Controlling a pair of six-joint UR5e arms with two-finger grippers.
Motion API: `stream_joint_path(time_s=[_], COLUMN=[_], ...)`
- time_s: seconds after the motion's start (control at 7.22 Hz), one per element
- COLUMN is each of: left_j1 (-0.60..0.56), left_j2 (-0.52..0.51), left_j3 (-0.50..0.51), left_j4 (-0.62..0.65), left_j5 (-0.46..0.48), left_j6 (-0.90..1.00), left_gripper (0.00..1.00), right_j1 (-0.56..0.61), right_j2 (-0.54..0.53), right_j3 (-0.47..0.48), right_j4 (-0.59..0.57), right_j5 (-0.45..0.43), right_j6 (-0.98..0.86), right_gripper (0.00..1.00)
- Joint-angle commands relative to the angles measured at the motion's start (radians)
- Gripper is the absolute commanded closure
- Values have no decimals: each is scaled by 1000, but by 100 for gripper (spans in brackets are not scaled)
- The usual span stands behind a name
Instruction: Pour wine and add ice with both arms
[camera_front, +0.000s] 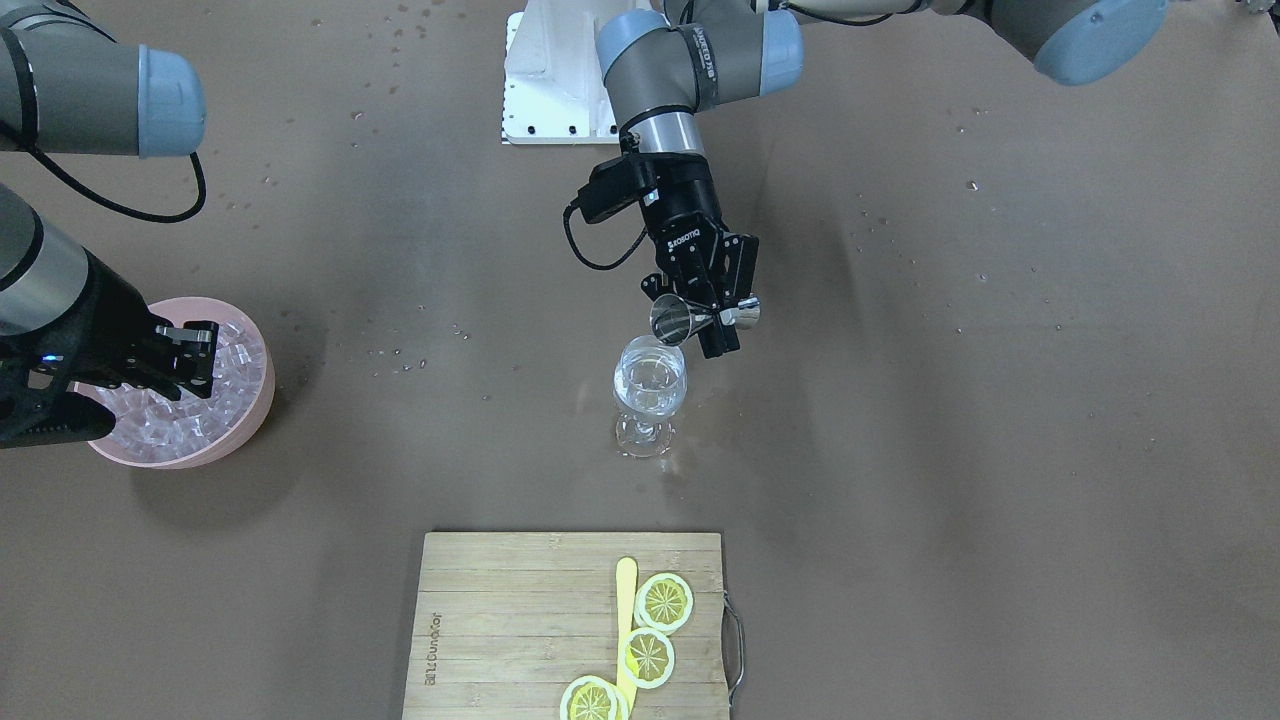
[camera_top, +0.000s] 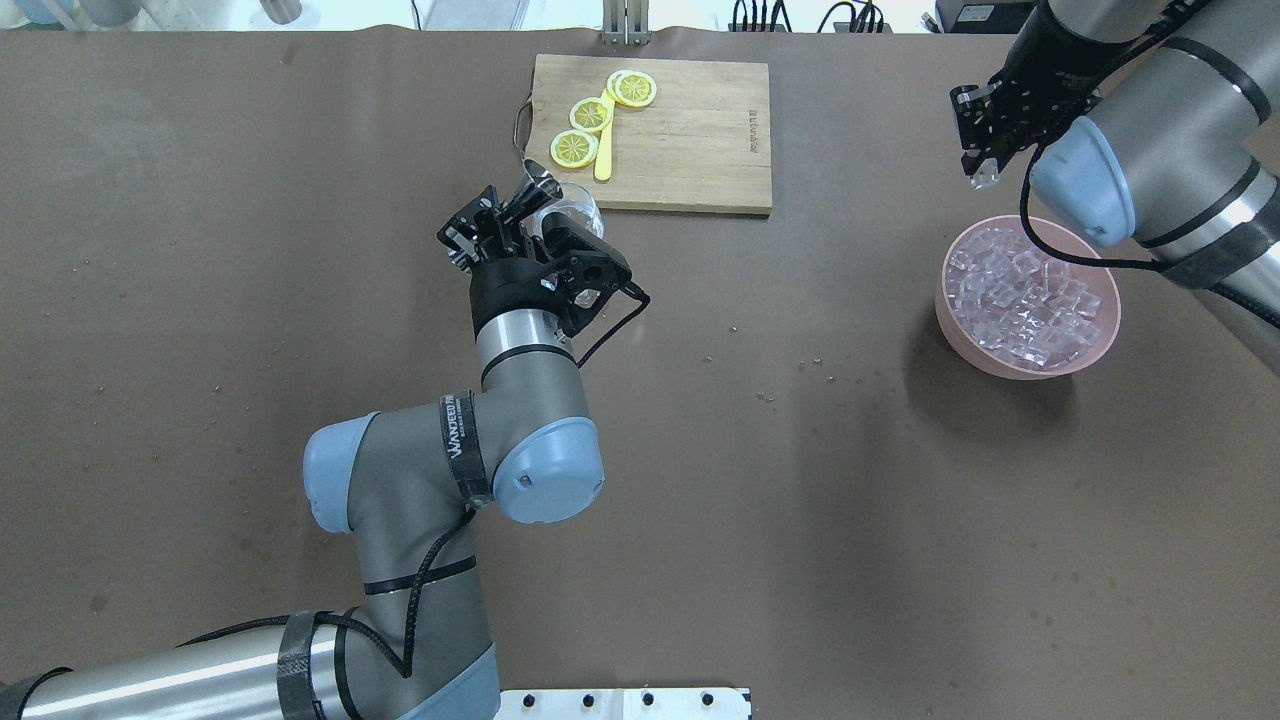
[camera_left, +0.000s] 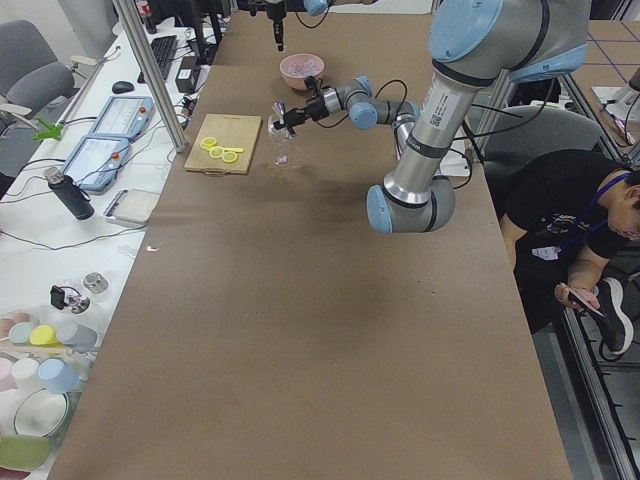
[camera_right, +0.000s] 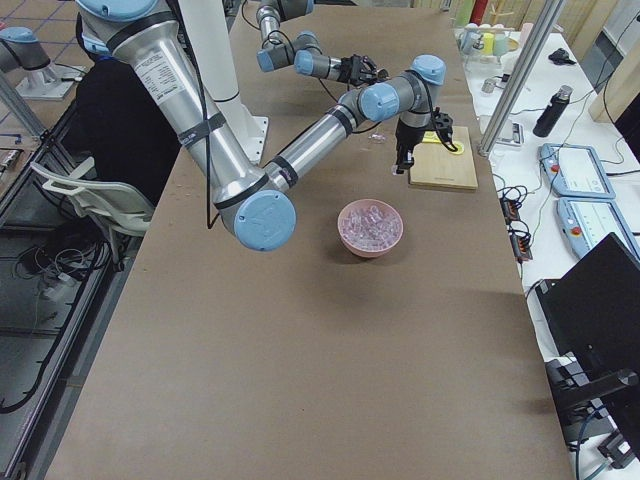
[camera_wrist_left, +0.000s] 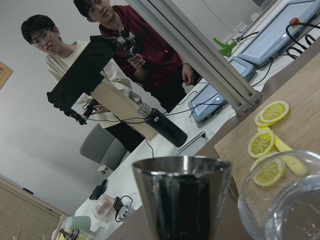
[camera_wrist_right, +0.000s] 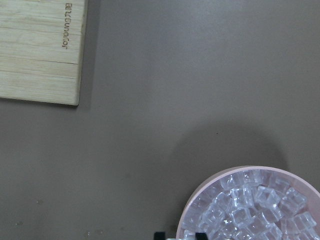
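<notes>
My left gripper (camera_front: 722, 318) is shut on a small steel jigger (camera_front: 672, 322), tipped on its side with its mouth over the rim of a stemmed wine glass (camera_front: 650, 392). The glass stands upright mid-table with a little clear wine in it. In the left wrist view the jigger (camera_wrist_left: 182, 200) is close up, with the glass rim (camera_wrist_left: 285, 200) to its right. My right gripper (camera_top: 985, 165) hangs above the far edge of a pink bowl (camera_top: 945, 310) heaped with ice cubes (camera_top: 1030, 300). It is shut on one clear cube (camera_top: 985, 182).
A wooden cutting board (camera_front: 500, 620) with four lemon slices (camera_front: 664, 602) and a yellow stick lies just beyond the glass, at the operators' edge. The white base bracket (camera_front: 545, 80) is at the robot's side. Small droplets speckle the brown table.
</notes>
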Motion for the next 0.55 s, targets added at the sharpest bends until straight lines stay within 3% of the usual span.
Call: stream_joint_path(time_s=[0.0, 0.42], left_j1=[-1, -4], left_j2=[-13, -42], left_j3=[0, -5], left_j4=[66, 149], left_j5=[-34, -51], left_j6=[1, 7], left_gripper=[87, 87], right_j1=[0, 0], right_j2=[2, 2], right_j3=[2, 4], right_j4=[-1, -1], right_j5=[3, 5], right_j6=[1, 1], right_gripper=[100, 100])
